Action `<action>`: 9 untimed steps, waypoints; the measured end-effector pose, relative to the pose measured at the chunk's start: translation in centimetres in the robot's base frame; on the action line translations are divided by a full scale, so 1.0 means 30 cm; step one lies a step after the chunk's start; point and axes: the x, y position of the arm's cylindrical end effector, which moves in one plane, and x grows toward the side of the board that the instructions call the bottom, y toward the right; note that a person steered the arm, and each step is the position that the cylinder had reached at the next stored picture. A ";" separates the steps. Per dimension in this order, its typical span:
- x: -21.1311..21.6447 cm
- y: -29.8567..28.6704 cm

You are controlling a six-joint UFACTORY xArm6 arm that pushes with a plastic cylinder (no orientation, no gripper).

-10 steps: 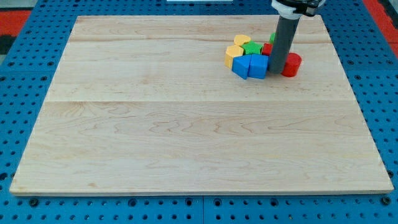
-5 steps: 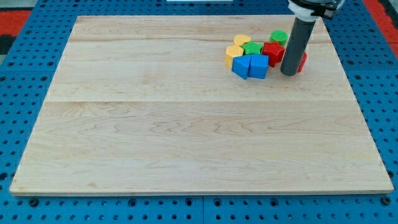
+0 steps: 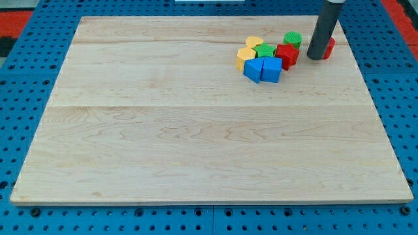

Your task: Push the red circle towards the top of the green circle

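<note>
A pale wooden desk (image 3: 196, 130) lies on a blue pegboard base (image 3: 26, 130), with red panels at the view's top corners.

In the camera view, the only one given, the arm shows as a dark rod (image 3: 323, 29) coming down from the view's top edge, right of centre. The end effector is this plain rod: it has no jaws, so nothing can spread, press together or pinch. My tip (image 3: 318, 58) rests on the desk near the view's top right.

The red circle (image 3: 328, 46) is mostly hidden behind the rod. Only a red sliver shows on the rod's right side, just above the tip; it seems to touch the rod, though the contact itself cannot be seen.

The green circle (image 3: 292, 39) stands to the left of the rod, close to it but apart, with bare wood between. The red circle thus lies to the right of the green circle, at about the same height in the view, with the rod between the two.

Below the green circle and touching it is a red block (image 3: 287, 55), star-like in shape. Left of that is a green block (image 3: 264, 50), then two yellow blocks (image 3: 247, 57), one above the other. Two blue blocks (image 3: 263, 69) lie side by side at the cluster's lower edge. My tip is to the right of this whole cluster, nearest the red block.
</note>
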 end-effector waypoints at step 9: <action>-0.177 0.013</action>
